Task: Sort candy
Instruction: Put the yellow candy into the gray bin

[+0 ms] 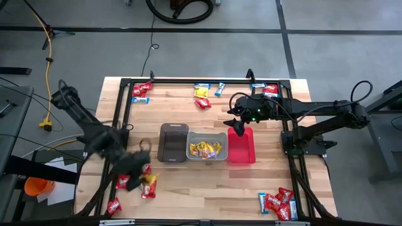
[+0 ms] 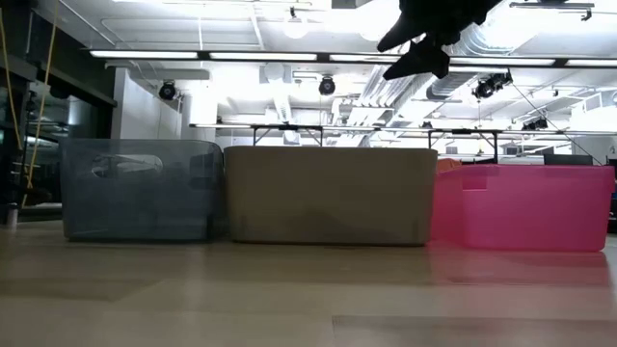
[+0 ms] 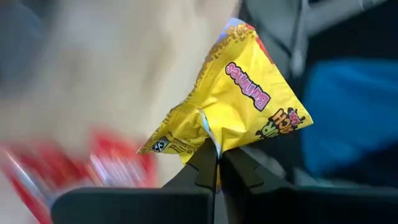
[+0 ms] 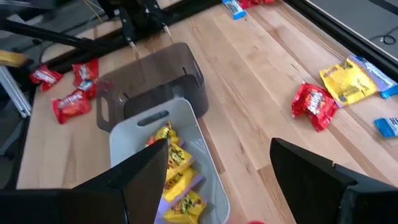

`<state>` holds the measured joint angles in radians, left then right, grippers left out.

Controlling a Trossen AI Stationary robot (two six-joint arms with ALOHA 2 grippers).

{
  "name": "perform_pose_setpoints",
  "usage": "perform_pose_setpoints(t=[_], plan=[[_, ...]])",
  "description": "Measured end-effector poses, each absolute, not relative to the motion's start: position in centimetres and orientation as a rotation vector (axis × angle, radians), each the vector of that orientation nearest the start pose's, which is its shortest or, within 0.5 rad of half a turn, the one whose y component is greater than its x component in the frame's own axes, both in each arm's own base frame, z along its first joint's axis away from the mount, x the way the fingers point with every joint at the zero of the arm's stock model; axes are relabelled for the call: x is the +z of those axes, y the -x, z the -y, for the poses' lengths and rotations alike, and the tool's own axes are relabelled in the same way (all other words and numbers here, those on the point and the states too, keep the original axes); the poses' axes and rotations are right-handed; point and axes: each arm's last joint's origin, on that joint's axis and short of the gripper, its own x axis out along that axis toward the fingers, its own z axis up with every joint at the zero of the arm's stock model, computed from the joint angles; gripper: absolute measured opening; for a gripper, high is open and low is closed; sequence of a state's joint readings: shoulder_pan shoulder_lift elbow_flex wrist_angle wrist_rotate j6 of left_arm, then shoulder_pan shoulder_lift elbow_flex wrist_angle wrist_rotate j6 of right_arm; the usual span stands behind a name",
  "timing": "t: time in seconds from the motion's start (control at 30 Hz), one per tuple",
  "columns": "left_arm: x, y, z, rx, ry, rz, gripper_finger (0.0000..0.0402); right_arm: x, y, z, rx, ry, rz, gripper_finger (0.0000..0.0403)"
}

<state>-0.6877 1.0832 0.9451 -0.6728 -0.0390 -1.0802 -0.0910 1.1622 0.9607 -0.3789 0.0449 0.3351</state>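
My left gripper point(image 1: 143, 176) is at the table's near left, shut on a yellow candy packet point(image 3: 242, 106), which also shows in the high view point(image 1: 149, 182). Red packets point(image 1: 122, 182) lie on the table around it. My right gripper point(image 1: 237, 125) is open and empty above the far end of the pink bin point(image 1: 242, 149); it also shows at the top of the low view point(image 2: 424, 43). The grey bin point(image 1: 207, 146) holds several yellow packets point(image 4: 177, 168). The brown bin point(image 1: 173, 142) stands to its left. My left gripper pinches the yellow packet by a crimped edge point(image 3: 208, 140) between its two shut fingers point(image 3: 199, 165). The rest of the packet stands out beyond the fingertips, crumpled. It is clear of the table.
More candy lies in heaps: red and blue at the far left point(image 1: 141, 92), yellow, red and blue along the far edge point(image 1: 202, 94), red and blue at the far right point(image 1: 267, 89) and at the near right corner point(image 1: 277, 204). A black frame point(image 1: 291, 144) rims the table.
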Motion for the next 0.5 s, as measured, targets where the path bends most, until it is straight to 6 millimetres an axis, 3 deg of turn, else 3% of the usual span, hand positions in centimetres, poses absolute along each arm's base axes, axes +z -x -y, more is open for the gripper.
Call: perform_pose_setpoints(t=[0.33,0.5], plan=[[29.0,-27.9,3.0,-0.035,0.29,-0.485,0.0,32.0,-25.2,2.1,-0.121,-0.454,-0.384,0.0277],[29.1,-31.4,-0.2,-0.077,0.251,-0.232,0.0,33.7,-24.5,2.0,-0.07,-0.466,-0.271,0.0277]])
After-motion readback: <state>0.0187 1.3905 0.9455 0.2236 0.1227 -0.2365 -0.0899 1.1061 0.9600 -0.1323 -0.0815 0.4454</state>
